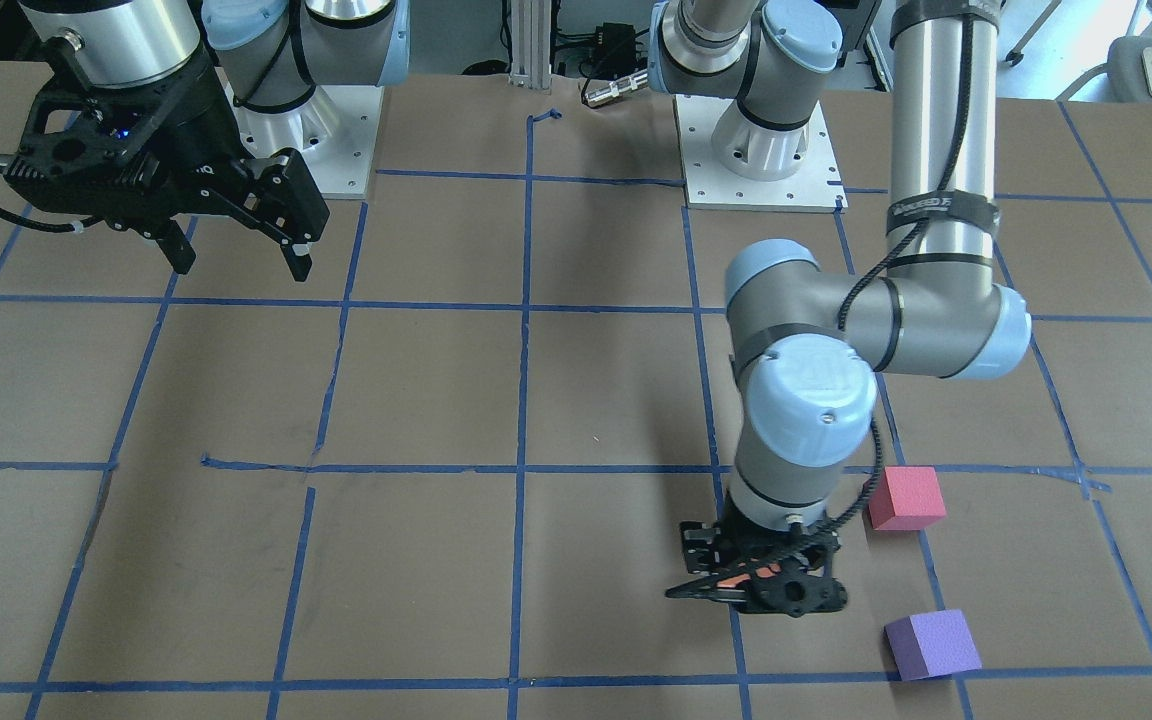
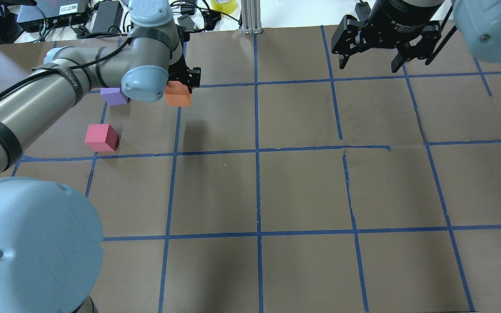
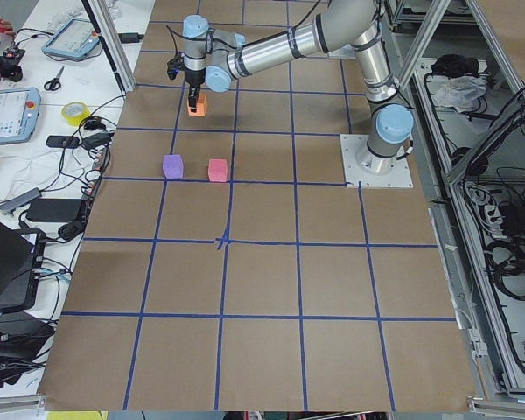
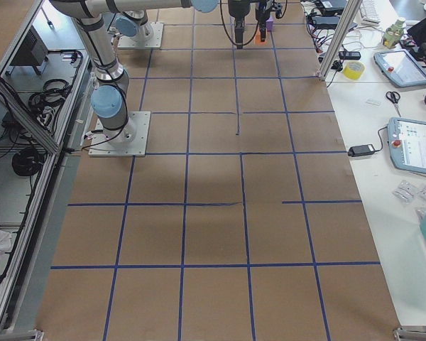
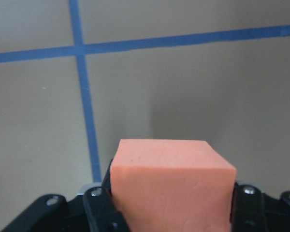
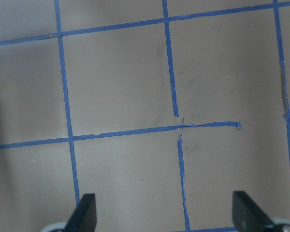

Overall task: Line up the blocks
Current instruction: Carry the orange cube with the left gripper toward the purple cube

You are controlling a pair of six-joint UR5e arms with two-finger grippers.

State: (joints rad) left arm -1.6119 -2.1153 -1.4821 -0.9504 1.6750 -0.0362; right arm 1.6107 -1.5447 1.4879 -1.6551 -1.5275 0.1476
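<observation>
My left gripper (image 1: 758, 588) is shut on the orange block (image 2: 178, 94), which fills the left wrist view (image 5: 171, 186) between the fingers. It is low over the table at the far left; it does not touch. The purple block (image 2: 114, 96) lies just left of it, partly hidden by my left wrist, and shows fully from the front (image 1: 932, 644). The pinkish-red block (image 2: 101, 137) lies nearer the robot (image 1: 906, 497), apart from both. My right gripper (image 2: 369, 66) is open and empty, high over the far right of the table (image 6: 166, 215).
Brown paper with a blue tape grid (image 2: 257, 150) covers the table. The two arm bases (image 1: 306, 140) (image 1: 761, 160) stand on the robot's side. Cables, electronics and a yellow tape roll (image 2: 223, 5) lie beyond the far edge.
</observation>
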